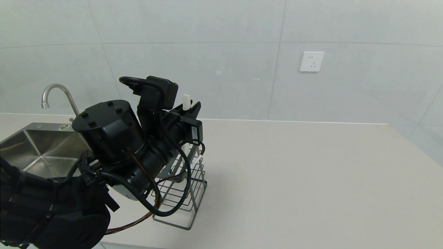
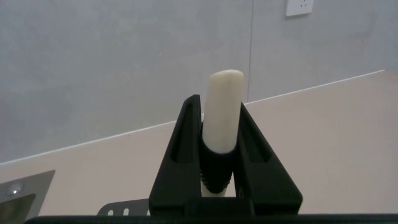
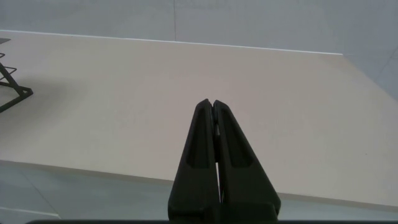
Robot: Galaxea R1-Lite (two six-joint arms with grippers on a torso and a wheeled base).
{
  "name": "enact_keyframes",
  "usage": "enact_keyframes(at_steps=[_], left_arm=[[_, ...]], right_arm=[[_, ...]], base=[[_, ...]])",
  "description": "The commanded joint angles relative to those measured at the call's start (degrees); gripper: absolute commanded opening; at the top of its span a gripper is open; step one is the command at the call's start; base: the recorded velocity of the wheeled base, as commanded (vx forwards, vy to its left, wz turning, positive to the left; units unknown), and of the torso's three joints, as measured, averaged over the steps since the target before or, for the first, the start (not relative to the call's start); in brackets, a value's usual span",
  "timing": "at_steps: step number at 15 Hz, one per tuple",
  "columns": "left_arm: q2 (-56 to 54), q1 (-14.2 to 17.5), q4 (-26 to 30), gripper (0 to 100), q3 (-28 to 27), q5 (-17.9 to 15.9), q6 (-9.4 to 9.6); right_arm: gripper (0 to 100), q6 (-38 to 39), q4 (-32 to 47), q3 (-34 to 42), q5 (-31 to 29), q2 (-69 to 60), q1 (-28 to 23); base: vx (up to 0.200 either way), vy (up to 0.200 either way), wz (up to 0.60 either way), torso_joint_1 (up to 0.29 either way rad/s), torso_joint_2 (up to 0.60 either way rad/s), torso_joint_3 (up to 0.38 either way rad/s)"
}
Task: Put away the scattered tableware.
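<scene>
Grey wall tiles are seen behind a long beige counter (image 1: 294,180), which fills the lower right of the head view. At centre left of that view the left tool (image 2: 218,104) is held over a grey wire drying rack (image 1: 195,193). Its jaws are pinched on a white, round-ended utensil handle (image 2: 224,93), which is gripped upright with its tip standing clear above the jaws. Below the tool a white stretch of the same piece is glimpsed running down toward the rack's upper wires. Whether its lower end is already seated inside cannot be told, since the arm covers it. A dull grey shape (image 1: 176,178) is made out low inside the rack, but what it is cannot be told.

Further out, at the left edge of the head view, a stainless steel sink (image 1: 20,145) is set into the counter, with a curved chrome faucet (image 1: 52,90) above it. A white wall socket (image 1: 311,61) is mounted at the upper right. The right tool (image 3: 214,109) is held over the counter well apart from the rack, its jaws pressed together on nothing.

The task is judged to be at the placing stage for this piece: the utensil is at the rack but is not yet released. Lowering it fully and letting go is left to be done. Whether other tableware remains to be gathered cannot be judged from these views.
</scene>
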Motion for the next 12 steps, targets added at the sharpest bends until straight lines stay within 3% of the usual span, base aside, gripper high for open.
enact_keyframes(at_steps=[1, 8, 9, 12], left_arm=[[1.1, 0.0, 0.0, 0, 0.0, 0.0, 0.01], [2.8, 0.2, 0.0, 0, -0.8, -0.4, 0.01], [2.8, 0.3, 0.0, 100, -0.6, -1.0, 0.01], [2.8, 1.4, -0.2, 100, -0.4, -1.9, 0.01]], right_arm=[[0, 0.0, 0.0, -0.1, 0.0, 0.1, 0.0], [0, 0.2, 0.0, 0.0, 0.0, 0.1, 0.0], [0, 0.2, 0.0, 0.0, 0.0, 0.1, 0.0], [0, 0.3, 0.0, 0.0, -0.1, 0.1, 0.0]], base=[[0.000, 0.000, 0.00, 0.000, 0.00, 0.000], [0.000, 0.000, 0.00, 0.000, 0.00, 0.000], [0.000, 0.000, 0.00, 0.000, 0.00, 0.000], [0.000, 0.000, 0.00, 0.000, 0.00, 0.000]])
